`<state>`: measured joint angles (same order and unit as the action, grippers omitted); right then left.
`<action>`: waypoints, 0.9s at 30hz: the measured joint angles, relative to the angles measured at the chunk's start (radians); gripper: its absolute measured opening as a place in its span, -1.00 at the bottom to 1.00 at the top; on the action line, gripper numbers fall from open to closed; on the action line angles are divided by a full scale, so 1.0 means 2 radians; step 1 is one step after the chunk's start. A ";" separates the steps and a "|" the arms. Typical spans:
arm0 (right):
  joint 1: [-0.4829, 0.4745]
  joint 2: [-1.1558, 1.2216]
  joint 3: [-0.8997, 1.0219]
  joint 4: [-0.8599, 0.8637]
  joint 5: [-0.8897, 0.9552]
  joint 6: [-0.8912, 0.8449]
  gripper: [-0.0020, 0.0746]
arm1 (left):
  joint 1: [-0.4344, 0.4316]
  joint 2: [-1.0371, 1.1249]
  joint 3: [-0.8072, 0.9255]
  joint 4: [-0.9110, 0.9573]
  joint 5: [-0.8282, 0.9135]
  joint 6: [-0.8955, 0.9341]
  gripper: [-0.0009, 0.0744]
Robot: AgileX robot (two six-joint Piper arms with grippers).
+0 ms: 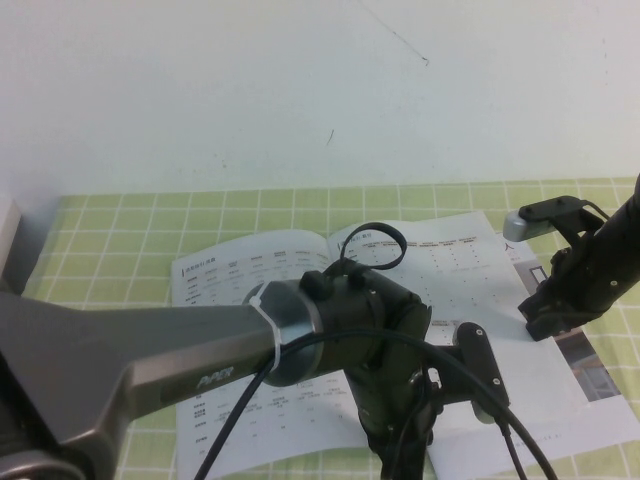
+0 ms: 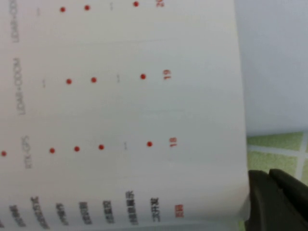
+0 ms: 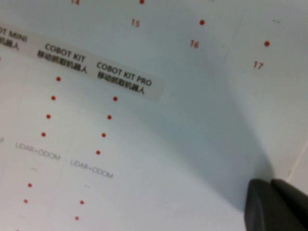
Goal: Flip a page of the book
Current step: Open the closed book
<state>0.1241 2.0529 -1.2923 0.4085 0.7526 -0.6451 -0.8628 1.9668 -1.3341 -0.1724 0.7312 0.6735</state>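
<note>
I am working over an open book (image 1: 330,330), a thin white booklet lying flat on a worktop (image 1: 120,225) covered in a green checked cloth. My left gripper (image 1: 455,375) is hanging low over the middle of the book, near the lower part of its right-hand page (image 1: 450,270); its wrist view is showing a dark fingertip at the page's edge, and my left fingers are together with nothing between them. My right gripper (image 1: 545,315) is sitting at the outer right edge of that page, its fingers (image 3: 276,204) pressed together with nothing visibly held, the tip lying on or just above the printed sheet. To do this step well, I judge I should be catching only the top sheet at its free edge, lifting gently, and sweeping it leftward over the spine without creasing it or dragging the whole book.
</note>
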 joint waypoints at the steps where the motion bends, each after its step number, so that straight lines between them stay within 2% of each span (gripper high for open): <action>1: 0.000 0.000 0.000 0.000 0.000 0.000 -0.95 | 0.000 0.000 0.000 0.006 -0.001 -0.008 -0.99; 27: 0.000 0.002 -0.001 0.003 0.003 0.000 -0.95 | -0.001 0.000 0.000 0.019 -0.041 -0.087 -0.99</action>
<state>0.1241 2.0567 -1.2945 0.4142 0.7585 -0.6451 -0.8643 1.9674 -1.3341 -0.1334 0.6502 0.4985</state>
